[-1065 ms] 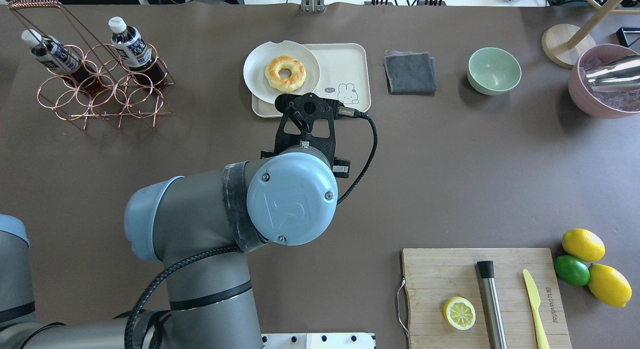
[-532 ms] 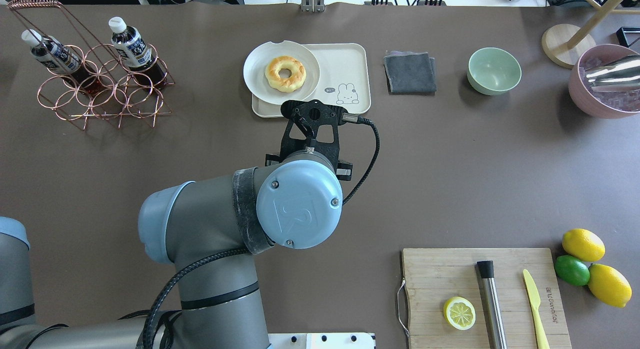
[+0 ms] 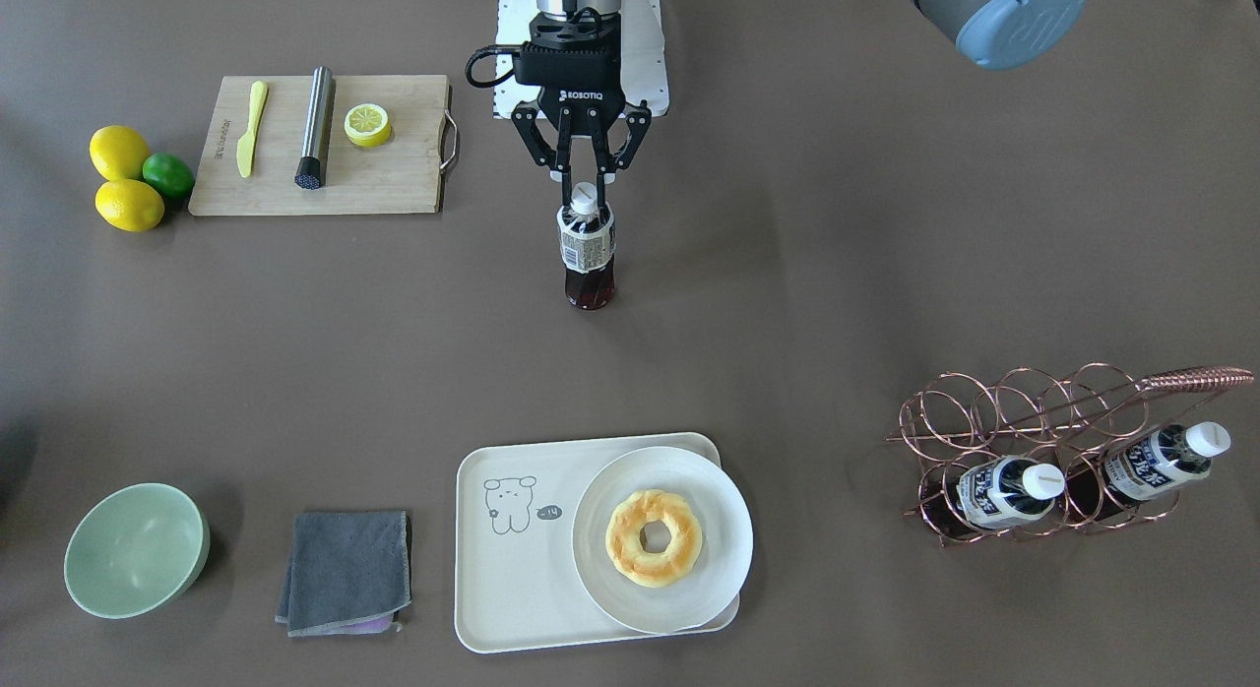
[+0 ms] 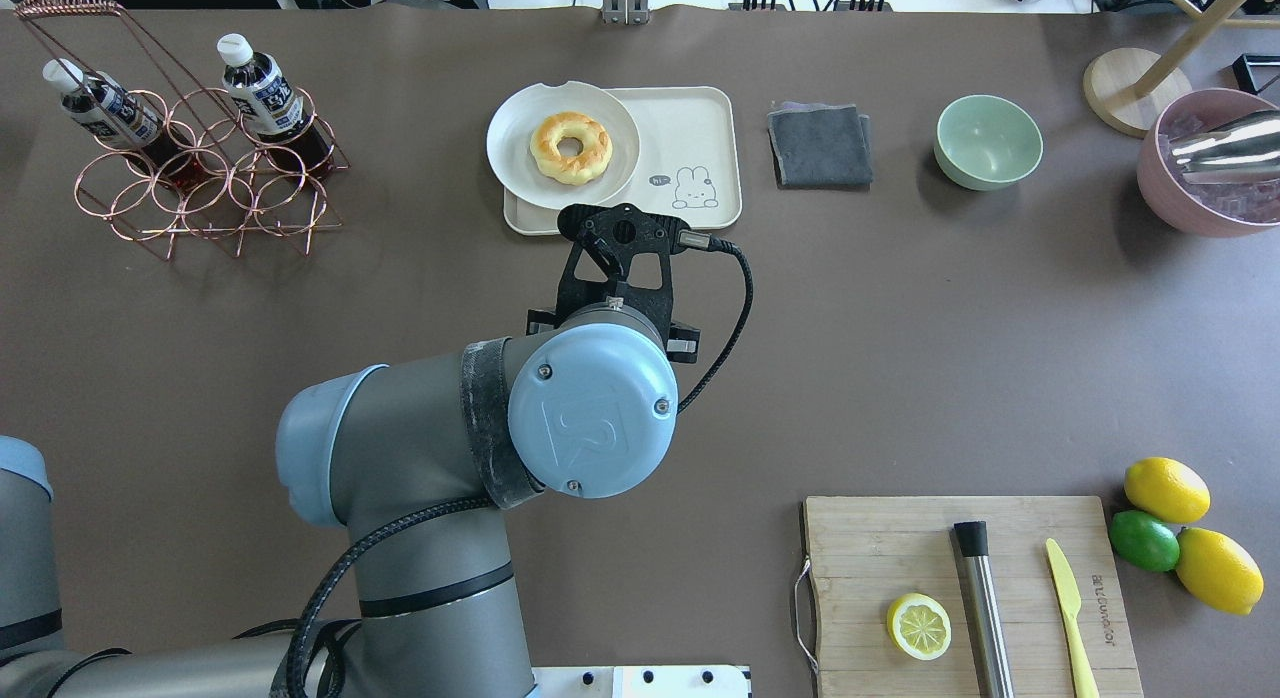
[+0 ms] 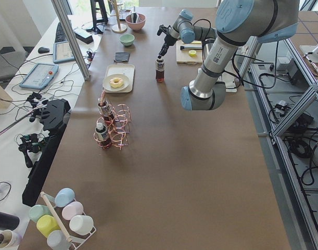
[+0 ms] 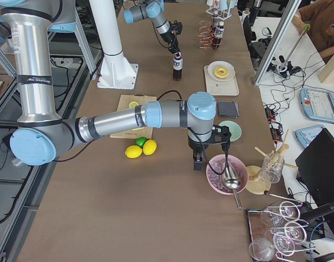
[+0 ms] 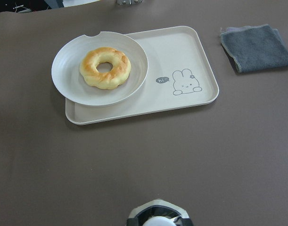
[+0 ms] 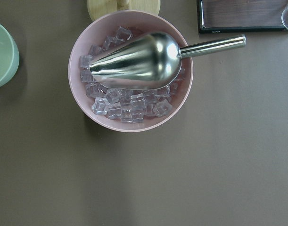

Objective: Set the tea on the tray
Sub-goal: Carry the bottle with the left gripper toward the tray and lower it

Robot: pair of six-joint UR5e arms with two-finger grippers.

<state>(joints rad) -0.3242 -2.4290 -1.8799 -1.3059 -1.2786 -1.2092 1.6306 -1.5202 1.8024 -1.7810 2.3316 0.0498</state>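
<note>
The tea bottle (image 3: 588, 244) stands upright at mid-table, well short of the tray; I cannot tell whether its base touches the table. My left gripper (image 3: 585, 180) points down and is shut on its white cap. The cap shows at the bottom of the left wrist view (image 7: 155, 220). In the overhead view the wrist hides the bottle and the fingers. The cream tray (image 3: 512, 569) lies ahead, with its rabbit-drawing half bare (image 7: 181, 52). A white plate (image 3: 724, 539) holding a doughnut covers its other half. My right gripper (image 6: 197, 161) hovers by the pink ice bowl; it is open.
A copper wire rack (image 3: 1043, 411) holds two like bottles on the robot's left. A grey cloth (image 3: 345, 571) and a green bowl (image 3: 136, 549) lie beside the tray. A cutting board (image 3: 394, 175) with lemon half, knife and steel tool sits near the robot. The pink bowl (image 4: 1170, 193) holds ice and a scoop.
My left wrist has shifted slightly to the right and back from the tray, then nearly stopped. Nothing else has moved.
</note>
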